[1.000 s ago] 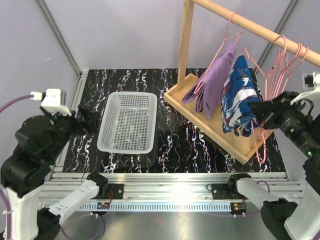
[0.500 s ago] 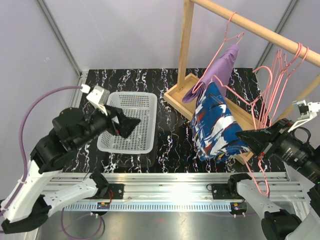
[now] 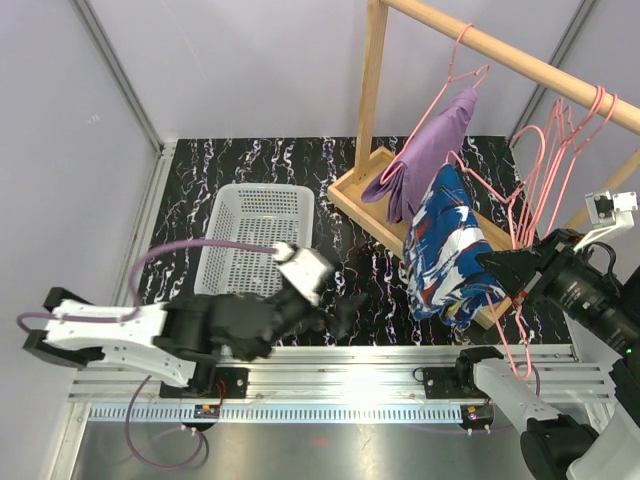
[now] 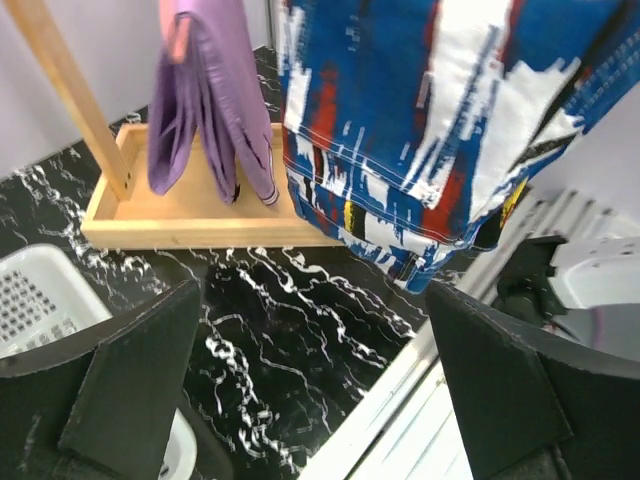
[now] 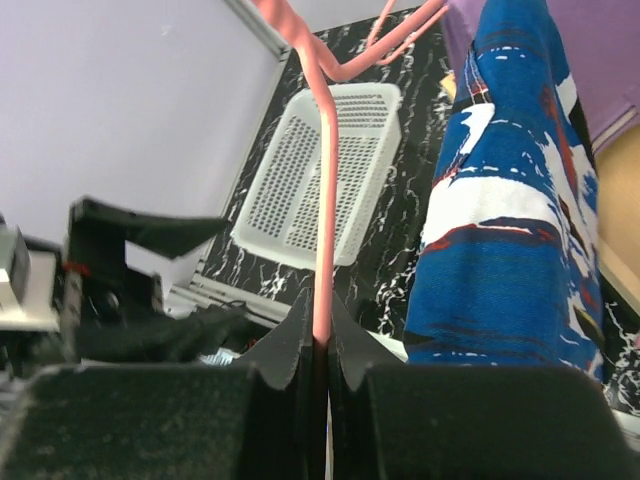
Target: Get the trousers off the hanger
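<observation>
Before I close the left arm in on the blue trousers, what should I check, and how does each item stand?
1. The right gripper holds the pink hanger: ok, jaws shut on the wire.
2. The blue trousers are draped over that hanger: ok.
3. The left gripper is open: ok, jaws wide apart.
4. The left gripper faces the blue trousers: ok, cloth ahead and above, not yet touched.
5. The lilac trousers hang apart from the blue pair: ok, a gap shows between them.

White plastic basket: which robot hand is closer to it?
Left. The left hand is just right of the basket; the right hand is far off, pinching a pink wire hanger.
</observation>
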Available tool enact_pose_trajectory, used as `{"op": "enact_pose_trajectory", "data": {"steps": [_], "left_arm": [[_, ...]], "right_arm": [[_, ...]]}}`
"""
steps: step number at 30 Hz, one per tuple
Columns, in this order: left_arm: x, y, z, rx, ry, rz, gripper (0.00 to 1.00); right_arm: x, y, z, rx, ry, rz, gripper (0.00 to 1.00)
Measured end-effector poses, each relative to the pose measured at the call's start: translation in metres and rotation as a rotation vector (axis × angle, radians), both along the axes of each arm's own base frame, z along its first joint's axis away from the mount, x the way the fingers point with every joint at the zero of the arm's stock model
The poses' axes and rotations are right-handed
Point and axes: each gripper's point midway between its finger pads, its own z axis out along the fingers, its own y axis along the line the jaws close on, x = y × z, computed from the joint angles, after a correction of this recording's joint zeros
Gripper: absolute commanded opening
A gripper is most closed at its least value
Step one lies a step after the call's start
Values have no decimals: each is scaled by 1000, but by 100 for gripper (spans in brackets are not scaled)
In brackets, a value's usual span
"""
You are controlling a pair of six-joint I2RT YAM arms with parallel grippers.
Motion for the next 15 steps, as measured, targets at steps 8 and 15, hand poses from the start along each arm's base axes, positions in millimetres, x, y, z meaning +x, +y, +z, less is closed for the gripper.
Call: {"op": "enact_pose_trajectory", "data": {"steps": [8,15], "left_arm": [[-8,-90,-25,86,-80,4,99],[-25,-141,-20,-27,-75,-91,99]], "right_arm": [[25,-18,0,-33,35,-138,0],[25,-32,4,-28,11,-231,0]]}}
